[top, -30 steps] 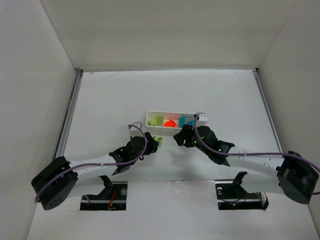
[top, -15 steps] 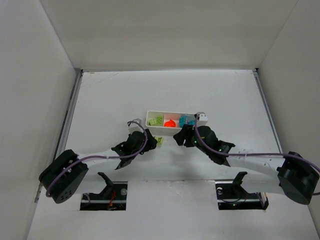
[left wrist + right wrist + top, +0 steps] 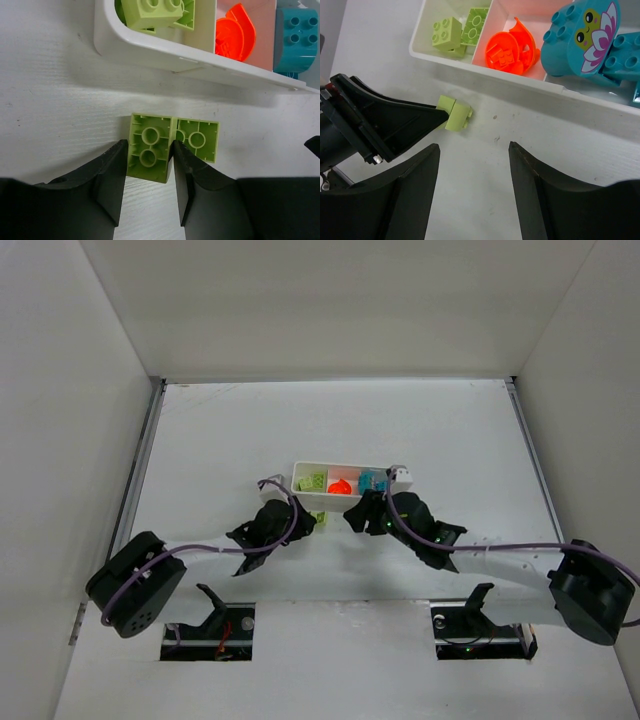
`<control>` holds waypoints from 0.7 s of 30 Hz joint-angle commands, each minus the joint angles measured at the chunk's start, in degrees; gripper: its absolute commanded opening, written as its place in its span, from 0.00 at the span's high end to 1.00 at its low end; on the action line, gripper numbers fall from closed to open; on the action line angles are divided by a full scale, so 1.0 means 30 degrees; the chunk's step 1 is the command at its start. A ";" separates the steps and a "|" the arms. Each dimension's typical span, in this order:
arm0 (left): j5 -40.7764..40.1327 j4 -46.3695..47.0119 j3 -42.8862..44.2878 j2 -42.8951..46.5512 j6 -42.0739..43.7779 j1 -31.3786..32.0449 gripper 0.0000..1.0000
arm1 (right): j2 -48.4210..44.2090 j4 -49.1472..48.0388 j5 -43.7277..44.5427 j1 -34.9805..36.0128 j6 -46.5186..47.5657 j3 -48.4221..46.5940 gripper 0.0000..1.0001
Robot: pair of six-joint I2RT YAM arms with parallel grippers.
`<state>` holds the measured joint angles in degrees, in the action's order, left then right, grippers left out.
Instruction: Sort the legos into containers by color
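- left gripper (image 3: pixel 148 155) clamped on green brick (image 3: pixel 150 140), upside down on surface (image 3: pixel 50 100) just in front of tray (image 3: pixel 150 47); second green brick (image 3: pixel 197 140) touching it
- tray compartments: green pieces (image 3: pixel 152 10), orange piece (image 3: pixel 235 37), teal piece (image 3: pixel 297 40)
- right gripper (image 3: pixel 472 150) wide apart, empty

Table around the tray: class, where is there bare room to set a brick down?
Bare table: the wide stretch between tray and back wall, plus the strips left and right of the tray. Crowded: the tray's near side, where the left gripper clamps a green brick, a second green brick beside it, the open right gripper close by.
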<state>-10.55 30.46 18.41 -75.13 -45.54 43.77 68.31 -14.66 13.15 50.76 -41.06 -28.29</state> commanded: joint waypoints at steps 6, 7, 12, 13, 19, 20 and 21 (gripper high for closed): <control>-0.0526 -0.0072 -0.0659 0.3653 -0.0377 0.0130 0.81 | 0.0724 -0.1443 -0.0925 0.0553 -0.0259 -0.0674 0.33; -0.0731 -0.0335 -0.0689 0.4151 -0.0377 0.0277 0.81 | 0.0899 -0.1443 -0.0983 0.0757 -0.0259 -0.0995 0.31; -0.2546 -0.1830 -0.0426 0.6116 0.0207 0.1711 0.82 | 0.1456 -0.1385 -0.1042 0.1287 -0.0201 -0.2227 0.20; -0.2868 -0.2006 -0.0367 0.6264 0.0412 0.1946 0.82 | 0.1515 -0.1385 -0.1042 0.1345 -0.0230 -0.2403 0.19; -0.3604 -0.2185 -0.0308 0.6265 0.0707 0.2592 0.82 | 0.1662 -0.1443 -0.1013 0.1579 -0.0259 -0.2961 0.18; -0.3604 -0.2126 -0.0308 0.6207 0.0707 0.2651 0.82 | 0.1749 -0.1472 -0.1042 0.1580 -0.0259 -0.3019 0.18; -0.3633 -0.2067 -0.0308 0.6178 0.0707 0.2709 0.82 | 0.1924 -0.1501 -0.1042 0.1580 -0.0259 -0.3107 0.20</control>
<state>-18.94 24.01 16.84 -56.93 -43.99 51.33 72.97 -15.99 10.33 54.89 -41.65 -35.11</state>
